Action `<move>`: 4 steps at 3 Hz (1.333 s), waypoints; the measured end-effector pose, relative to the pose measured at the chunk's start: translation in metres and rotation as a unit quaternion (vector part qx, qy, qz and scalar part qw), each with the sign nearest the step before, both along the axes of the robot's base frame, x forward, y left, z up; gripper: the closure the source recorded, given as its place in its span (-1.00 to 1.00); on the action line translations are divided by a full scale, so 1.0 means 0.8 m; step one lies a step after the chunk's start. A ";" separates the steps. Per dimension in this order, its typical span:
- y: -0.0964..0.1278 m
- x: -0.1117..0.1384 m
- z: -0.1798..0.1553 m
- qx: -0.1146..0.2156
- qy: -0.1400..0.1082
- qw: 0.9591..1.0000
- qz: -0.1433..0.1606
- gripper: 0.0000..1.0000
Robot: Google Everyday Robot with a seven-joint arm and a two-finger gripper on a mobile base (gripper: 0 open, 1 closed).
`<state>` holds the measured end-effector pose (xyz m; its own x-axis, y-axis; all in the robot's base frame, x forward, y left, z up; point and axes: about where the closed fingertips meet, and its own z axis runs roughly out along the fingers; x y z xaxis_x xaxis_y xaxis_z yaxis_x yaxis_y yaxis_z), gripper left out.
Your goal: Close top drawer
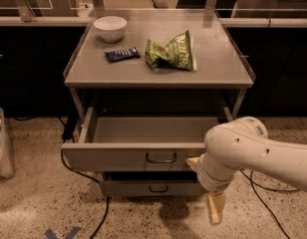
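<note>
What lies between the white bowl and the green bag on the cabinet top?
In the camera view, a dark snack bar lies between the bowl and the green bag. The hand hangs low, below the front of the top drawer.

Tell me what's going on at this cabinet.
The robot arm is reaching in low at the front right of the top drawer, which it is meant to close. The drawer is not yet shut: it stands partly out, with its grey floor showing. The gripper hangs below the drawer front, right of the handle. On the cabinet top sit a white bowl, a green chip bag and a dark snack bar.
</note>
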<state>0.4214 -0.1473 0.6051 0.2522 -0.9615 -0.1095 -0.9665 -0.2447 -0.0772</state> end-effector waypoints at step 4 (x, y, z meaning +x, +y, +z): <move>0.002 0.097 0.008 0.014 -0.066 0.998 0.007 -1.00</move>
